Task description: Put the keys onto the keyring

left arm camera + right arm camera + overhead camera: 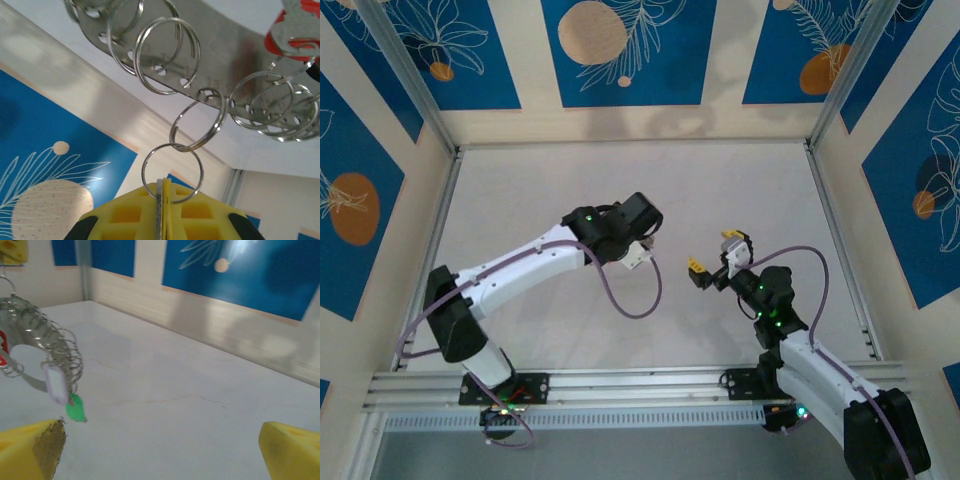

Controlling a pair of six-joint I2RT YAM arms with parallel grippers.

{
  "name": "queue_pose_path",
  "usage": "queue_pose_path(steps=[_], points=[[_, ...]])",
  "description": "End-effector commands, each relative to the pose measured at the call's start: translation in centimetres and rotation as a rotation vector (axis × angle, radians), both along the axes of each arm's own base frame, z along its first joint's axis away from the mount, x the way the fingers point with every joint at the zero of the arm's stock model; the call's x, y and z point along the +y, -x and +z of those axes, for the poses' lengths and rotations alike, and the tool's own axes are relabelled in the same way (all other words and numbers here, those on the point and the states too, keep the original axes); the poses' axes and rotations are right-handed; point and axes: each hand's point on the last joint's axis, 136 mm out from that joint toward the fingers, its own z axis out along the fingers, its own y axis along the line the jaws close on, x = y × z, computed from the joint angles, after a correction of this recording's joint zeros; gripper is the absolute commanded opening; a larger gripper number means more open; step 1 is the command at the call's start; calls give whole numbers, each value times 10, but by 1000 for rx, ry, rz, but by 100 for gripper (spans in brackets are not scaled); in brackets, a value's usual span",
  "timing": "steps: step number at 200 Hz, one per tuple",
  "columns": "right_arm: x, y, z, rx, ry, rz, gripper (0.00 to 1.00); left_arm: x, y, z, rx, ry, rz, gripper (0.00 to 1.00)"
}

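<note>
One red key (276,39), one green key (76,412), left tool (163,200) pinching one ring (144,170), right tool (162,440) wide

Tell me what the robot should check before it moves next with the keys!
1. Left pincer shut on a thin metal piece: ok.
2. Lowest split ring loops around that piece and links up to the keyring band: ok.
3. Right pincer open and empty: ok.
4. Green key hanging below the band beside the white tag: ok.
5. Red key properly threaded on a ring: cannot tell.
</note>
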Motion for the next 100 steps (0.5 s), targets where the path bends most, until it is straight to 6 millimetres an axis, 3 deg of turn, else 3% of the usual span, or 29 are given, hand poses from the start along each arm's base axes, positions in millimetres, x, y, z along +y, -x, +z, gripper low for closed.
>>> queue_pose_path(steps=[1, 45, 48, 58, 100], points=[[-28, -12, -2, 3, -14, -174, 99, -13, -12, 21, -78, -12, -22, 0], [-66, -16, -22, 62, -33, -369, 99, -38, -14, 28, -58, 42, -92, 0], [-69, -13, -35, 91, -22, -378, 99, -40, -14, 28, -56, 48, -96, 0], [-75, -13, -42, 113, -28, -404, 99, -46, -12, 29, -44, 76, -112, 0], [-78, -12, -43, 115, -40, -396, 99, -83, 16, 19, 101, 220, -215, 0]])
